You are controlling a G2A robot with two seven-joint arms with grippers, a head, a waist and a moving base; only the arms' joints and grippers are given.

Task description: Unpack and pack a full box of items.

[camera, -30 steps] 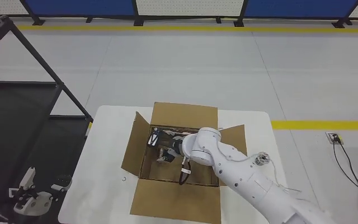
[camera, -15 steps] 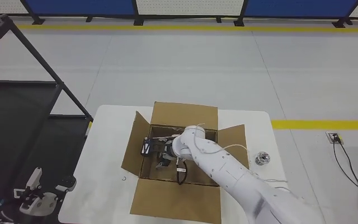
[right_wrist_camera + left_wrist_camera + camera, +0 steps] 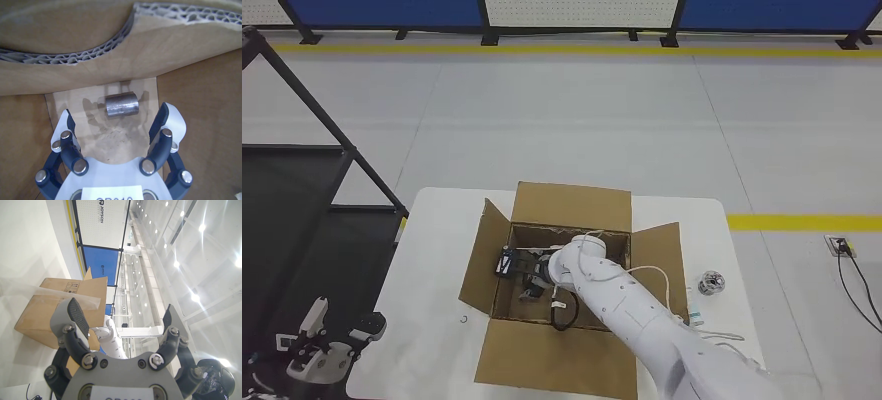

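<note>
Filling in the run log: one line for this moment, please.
right gripper: open, inside cardboard box, over metal cylinder on box floor | left gripper: open, empty, off the table

Right arm swung left over the last second, and my right pincer (image 3: 117, 111) has shifted toward the left wall of the box (image 3: 572, 205). The forearm pulled off the small metal part (image 3: 710, 284) on the surface (image 3: 442, 235). Left pincer (image 3: 122, 306) crept closer to the surface edge.
</note>
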